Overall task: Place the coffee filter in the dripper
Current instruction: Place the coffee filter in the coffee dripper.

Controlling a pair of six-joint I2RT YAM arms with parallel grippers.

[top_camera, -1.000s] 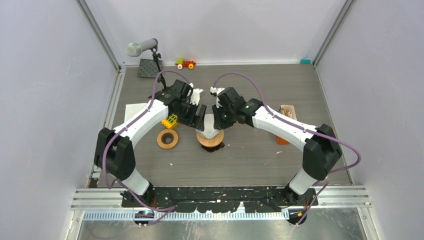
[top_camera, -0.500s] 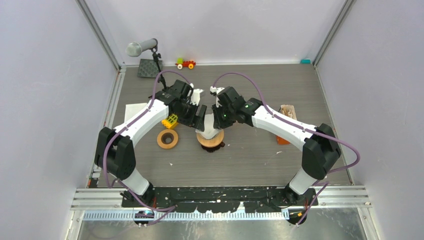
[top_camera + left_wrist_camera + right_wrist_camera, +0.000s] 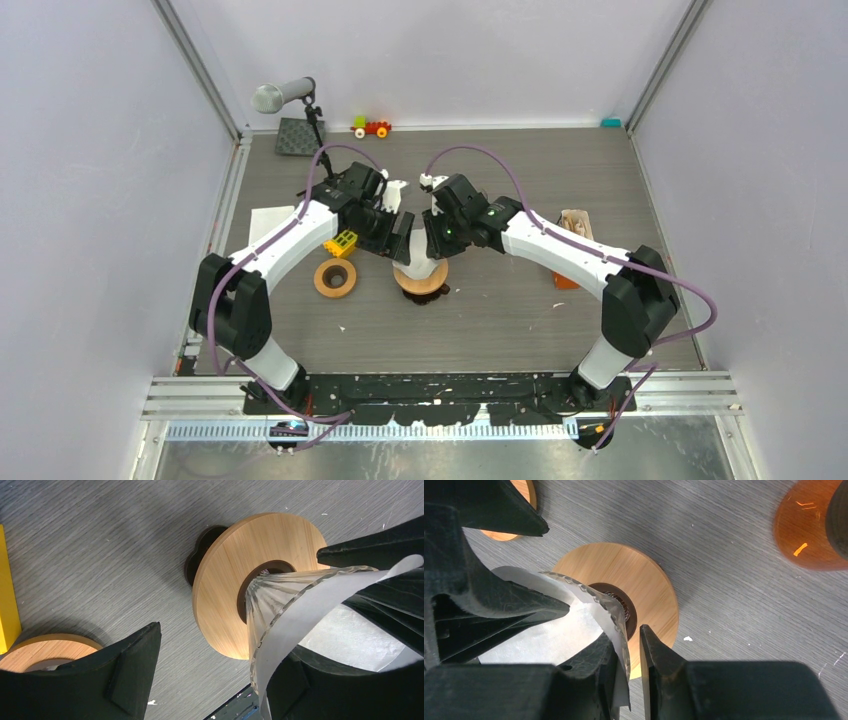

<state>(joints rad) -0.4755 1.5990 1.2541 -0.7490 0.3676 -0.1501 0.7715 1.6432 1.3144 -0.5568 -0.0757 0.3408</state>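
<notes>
Black and nearly closed at the right gripper (image 3: 630,655), fingers slightly apart around the rim of the clear ribbed glass dripper (image 3: 616,612), white paper coffee filter (image 3: 549,635) inside it. Wide apart at the left gripper (image 3: 212,627), 1 finger each side of that rim.

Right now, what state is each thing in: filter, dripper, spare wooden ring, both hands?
dripper: upright on its wooden base.
filter: inside the dripper, top edge sticking past the rim.
wooden ring: lying flat beside the dripper, empty.
left hand: open, one finger inside the filter, the other outside the cone.
right hand: slightly open and opening, one finger each side of the dripper rim and filter edge.
</notes>
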